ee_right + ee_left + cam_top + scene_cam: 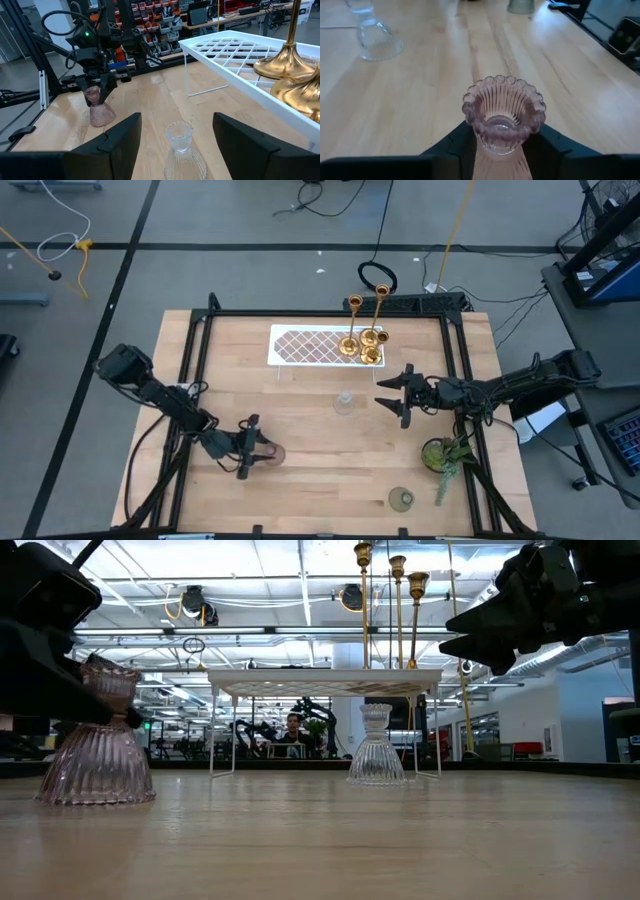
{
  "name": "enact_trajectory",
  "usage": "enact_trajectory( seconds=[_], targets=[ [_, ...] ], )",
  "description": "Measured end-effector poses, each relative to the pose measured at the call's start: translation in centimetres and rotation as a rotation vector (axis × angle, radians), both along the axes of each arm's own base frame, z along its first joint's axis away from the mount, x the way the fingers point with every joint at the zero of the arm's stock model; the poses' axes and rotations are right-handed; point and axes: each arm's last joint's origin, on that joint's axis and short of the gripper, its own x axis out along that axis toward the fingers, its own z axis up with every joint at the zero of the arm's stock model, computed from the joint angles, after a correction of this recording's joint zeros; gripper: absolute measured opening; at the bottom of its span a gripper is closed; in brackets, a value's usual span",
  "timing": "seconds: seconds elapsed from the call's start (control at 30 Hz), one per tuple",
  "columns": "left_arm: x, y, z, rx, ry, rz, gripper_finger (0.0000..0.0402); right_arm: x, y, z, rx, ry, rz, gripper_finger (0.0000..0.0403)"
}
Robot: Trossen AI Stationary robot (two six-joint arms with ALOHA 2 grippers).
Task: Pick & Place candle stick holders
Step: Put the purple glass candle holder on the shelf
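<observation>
A pink glass cup (502, 112) stands at the table's near left, and my left gripper (502, 137) is shut on it. A clear glass cup (345, 402) stands on its flared base at mid-table. My right gripper (386, 394) hovers open just to its right, pointing at it; the cup (179, 137) shows ahead between the fingers. Three gold candlesticks (364, 340) stand on the right end of the white lattice tray (300, 345). A green glass cup (402, 499) stands near the front edge. My left gripper pinches the pink cup's ribbed neck (496, 142), just below its scalloped rim, between its two fingers. The fingers come from the table's left, slanting down. The cup stands upright, its flared base (97, 785) on the table.
A green leafy plant (446, 454) stands at the near right, just in front of my right arm. The tray stands on thin wire legs (213, 730) at the table's far side. A black frame (195, 350) runs along the table's edges.
</observation>
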Motion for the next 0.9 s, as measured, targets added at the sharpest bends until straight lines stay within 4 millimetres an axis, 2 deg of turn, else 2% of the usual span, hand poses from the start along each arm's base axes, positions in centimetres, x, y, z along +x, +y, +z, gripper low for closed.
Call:
enact_trajectory(
  seconds=[0.07, 0.27, 0.37, 0.47, 0.7, 0.9],
  targets=[
    [0.1, 0.1, 0.1, 0.008, -0.016, 0.018, 0.0127, 0.0, 0.0, 0.0, 0.0, 0.0, 0.0, 0.0238],
    [0.9, 1.2, 0.4, 0.022, -0.061, 0.123, 0.0129, 0.0, 0.0, 0.0, 0.0, 0.0, 0.0, 0.0238],
    [1.5, 1.8, 1.2, 0.04, -0.139, 0.144, 0.0144, 0.0, 0.0, 0.0, 0.0, 0.0, 0.0, 0.0238],
    [2.2, 2.5, 2.4, 0.078, -0.246, 0.161, 0.0148, 0.0, 0.0, 0.0, 0.0, 0.0, 0.0, 0.0238],
    [3.4, 5.0, 5.1, 0.148, -0.434, 0.275, 0.0127, 0.0, 0.0, -0.1, -0.001, 0.007, 0.0, 0.0238],
    [3.9, 8.0, 8.6, 0.194, -0.556, 0.419, 0.0146, 0.0, 0.0, -0.1, -0.002, 0.011, 0.0, 0.0238]
  ],
)
